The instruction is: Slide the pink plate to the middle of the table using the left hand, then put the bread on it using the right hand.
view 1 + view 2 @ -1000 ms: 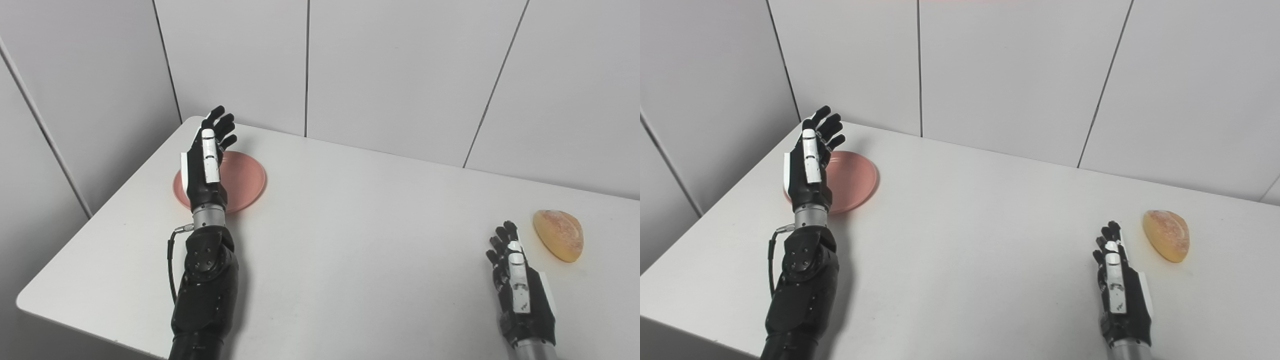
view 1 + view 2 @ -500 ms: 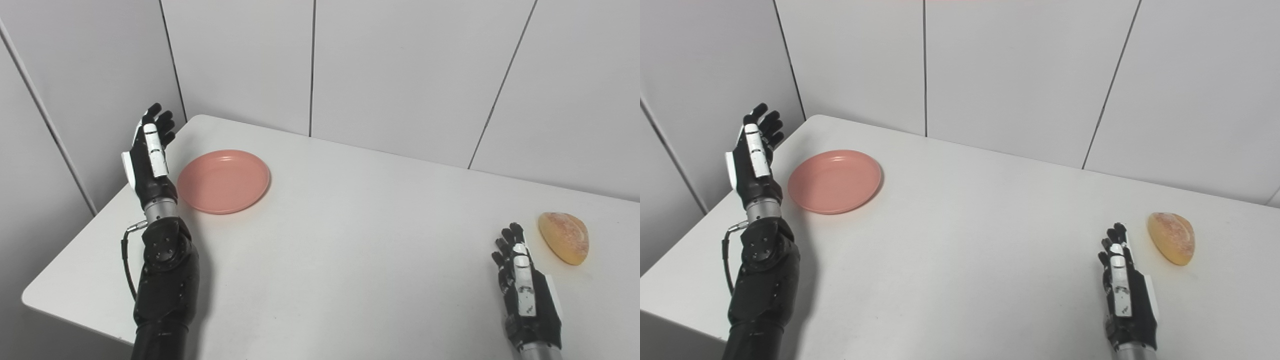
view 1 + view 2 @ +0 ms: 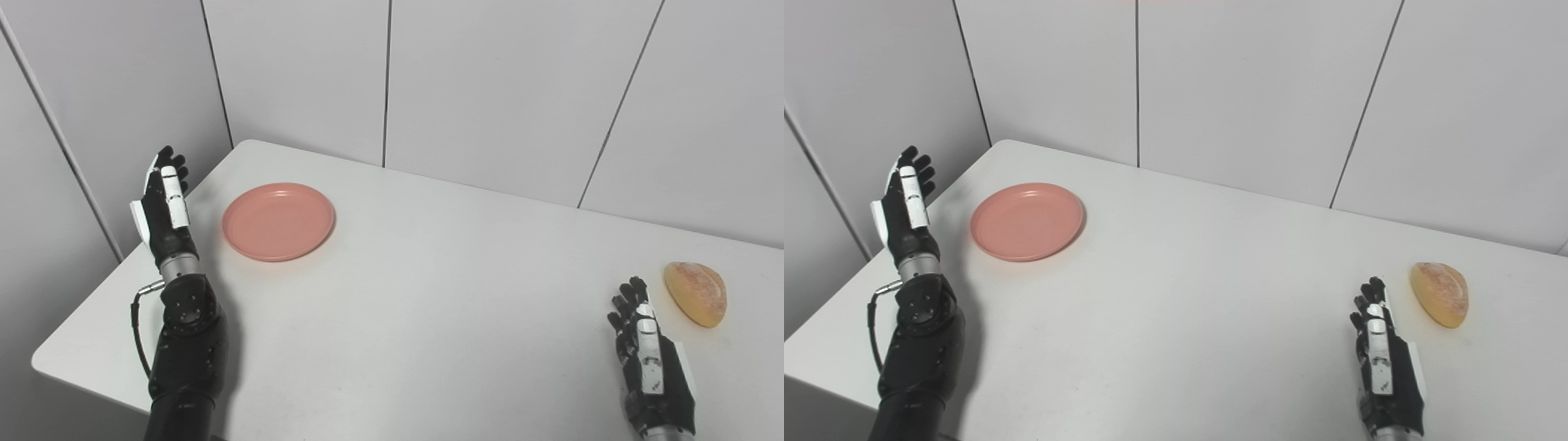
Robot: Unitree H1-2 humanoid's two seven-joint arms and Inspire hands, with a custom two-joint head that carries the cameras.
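Observation:
A round pink plate (image 3: 278, 220) lies flat near the table's far left corner. My left hand (image 3: 162, 209) stands upright to the left of it, over the table's left edge, open, with a gap between it and the plate's rim. At the right side of the table lies a golden bread roll (image 3: 696, 293). Low at the front right my right hand (image 3: 649, 361) rests open, fingers pointing away from me, a short way left of and nearer than the bread, holding nothing.
The white table (image 3: 429, 294) has its left edge running under my left hand and a rounded front-left corner. Grey wall panels stand close behind the table and along its left side.
My left hand has swung left from above the plate to beside it, past the table's left edge, uncovering the plate. The view has shifted slightly. The right hand and the bread stay put.

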